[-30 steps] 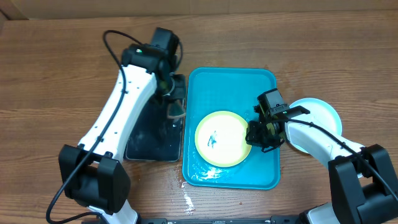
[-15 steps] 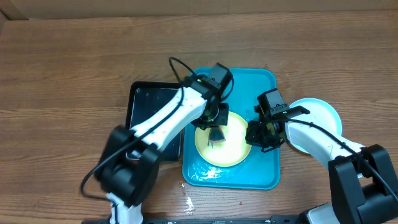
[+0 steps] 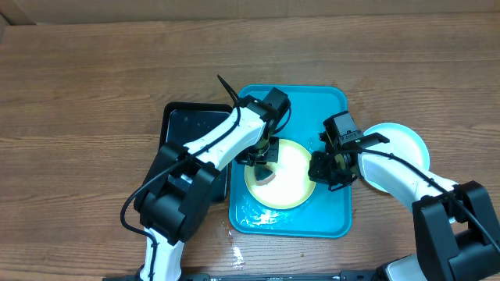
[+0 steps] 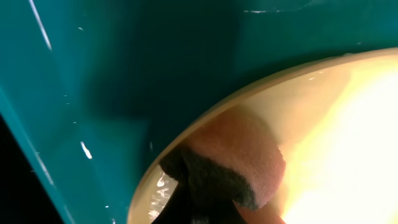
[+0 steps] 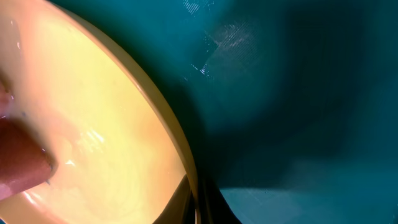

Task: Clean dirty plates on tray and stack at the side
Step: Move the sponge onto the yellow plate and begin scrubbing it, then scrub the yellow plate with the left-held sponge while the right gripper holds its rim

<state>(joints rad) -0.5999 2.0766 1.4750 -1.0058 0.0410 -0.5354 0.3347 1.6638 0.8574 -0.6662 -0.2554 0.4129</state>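
A plate with a yellow-green rim (image 3: 295,183) lies in the turquoise tray (image 3: 312,105). My left gripper (image 3: 262,162) is shut on a pinkish sponge with a dark scouring side (image 3: 266,173) and presses it on the plate's left part. In the left wrist view the sponge (image 4: 245,155) rests on the plate's inner rim (image 4: 323,106), held by the gripper (image 4: 208,205). My right gripper (image 3: 321,170) is shut on the plate's right rim; the right wrist view shows the rim between the fingers (image 5: 196,202). A light-blue-rimmed plate (image 3: 405,147) sits right of the tray. A third plate is not visible.
A black tray (image 3: 181,133) with a wet sheen lies left of the turquoise tray, partly under my left arm. Water pools in the turquoise tray's front left corner (image 3: 254,218), and drops lie on the wooden table (image 3: 237,251) in front.
My left arm swung from the black tray over to the plate, bringing the sponge down on it. The sponge now covers the blue smear. The right gripper has not moved.
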